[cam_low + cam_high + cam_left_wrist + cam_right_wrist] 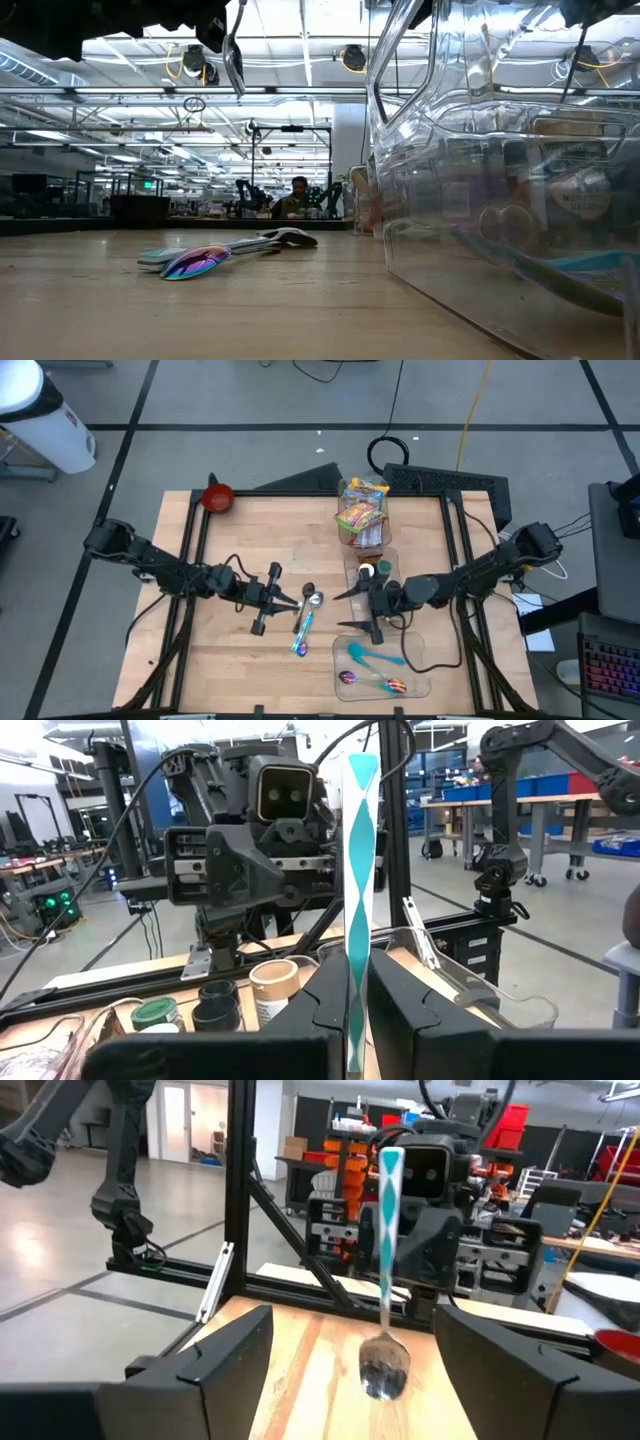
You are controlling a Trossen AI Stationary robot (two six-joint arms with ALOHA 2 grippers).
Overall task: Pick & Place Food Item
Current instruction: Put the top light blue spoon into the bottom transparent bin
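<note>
My left gripper (292, 603) is at the table's middle, shut on a spoon with a teal-and-white twisted handle (360, 870). The spoon stands upright, and its silver bowl (385, 1370) hangs down above the wood; it also shows in the low view (232, 50). My right gripper (345, 610) faces it from the right, open and empty, at the near-left edge of a clear tray (415, 655). A clear jar of colourful snack packets (362, 510) stands at the far middle. My left gripper pinches the spoon's twisted handle (357, 982) between its two fingers, level, from the table's left side, with the fingers across the handle. The spoon is upright and lifted clear, its handle end above the fingers and its bowl below.
Two spoons (303, 625) lie on the wood beside my left gripper and also show in the low view (200, 260). The clear tray holds teal and iridescent utensils (372, 665). Small pots (372, 570) stand behind the tray. A red bowl (218, 497) sits at the far left.
</note>
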